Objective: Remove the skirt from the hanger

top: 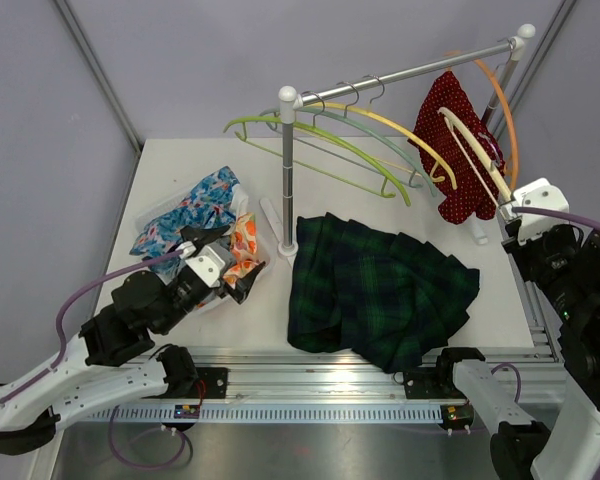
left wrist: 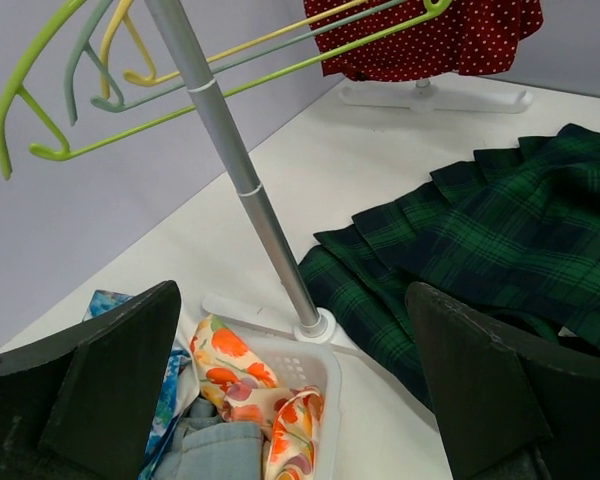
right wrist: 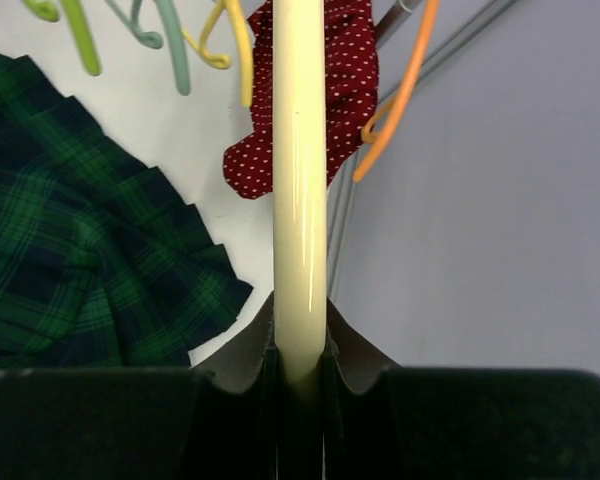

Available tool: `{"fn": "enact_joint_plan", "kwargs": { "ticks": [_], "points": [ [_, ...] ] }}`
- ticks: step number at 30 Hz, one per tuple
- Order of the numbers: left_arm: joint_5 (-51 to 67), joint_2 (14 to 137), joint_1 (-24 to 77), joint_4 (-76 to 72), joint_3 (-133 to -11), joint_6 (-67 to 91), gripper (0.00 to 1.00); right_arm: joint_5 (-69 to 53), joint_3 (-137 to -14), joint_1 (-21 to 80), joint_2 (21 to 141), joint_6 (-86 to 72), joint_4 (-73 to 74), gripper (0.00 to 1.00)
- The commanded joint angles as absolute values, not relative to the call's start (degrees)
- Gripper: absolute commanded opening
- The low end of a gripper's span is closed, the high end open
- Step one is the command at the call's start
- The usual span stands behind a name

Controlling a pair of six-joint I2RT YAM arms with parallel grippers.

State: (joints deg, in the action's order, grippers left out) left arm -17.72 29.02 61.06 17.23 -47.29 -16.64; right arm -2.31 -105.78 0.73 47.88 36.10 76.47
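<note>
A dark green plaid skirt (top: 380,290) (left wrist: 480,250) (right wrist: 70,250) lies spread flat on the white table, off any hanger. A red white-dotted garment (top: 460,150) (right wrist: 350,70) hangs at the rail's right end, between a cream hanger (top: 475,155) (right wrist: 300,200) and an orange hanger (top: 505,110); which one carries it I cannot tell. My right gripper (top: 508,208) (right wrist: 300,355) is shut on the cream hanger's lower end. At the left, my left gripper (top: 215,265) (left wrist: 300,400) hovers open and holds nothing, above a basket.
A white basket (left wrist: 330,375) holds floral and blue clothes (top: 195,215). The rack's grey post (top: 288,170) (left wrist: 240,170) stands mid-table, its foot beside the basket. Green, teal and yellow bare hangers (top: 320,140) hang on the rail. The table's right edge lies under my right arm.
</note>
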Motion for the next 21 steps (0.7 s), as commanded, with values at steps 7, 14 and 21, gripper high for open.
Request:
{"fn": "enact_joint_plan", "kwargs": {
  "ticks": [7,14,21],
  "points": [
    [-6.9,29.8,60.9,14.9,-43.6,-15.6,0.99,-4.2,-109.2,0.4,59.3,39.3,65.8,0.0],
    [-3.3,27.8,61.0,14.9,-39.7,-13.4,0.99,-11.5,-120.1,0.4,73.6,37.9,65.9,0.0],
    [1.2,26.0,61.0,13.6,-36.0,-16.3,0.99,-22.8,-134.4,0.4,86.6,37.4,72.8,0.0]
  ]
}}
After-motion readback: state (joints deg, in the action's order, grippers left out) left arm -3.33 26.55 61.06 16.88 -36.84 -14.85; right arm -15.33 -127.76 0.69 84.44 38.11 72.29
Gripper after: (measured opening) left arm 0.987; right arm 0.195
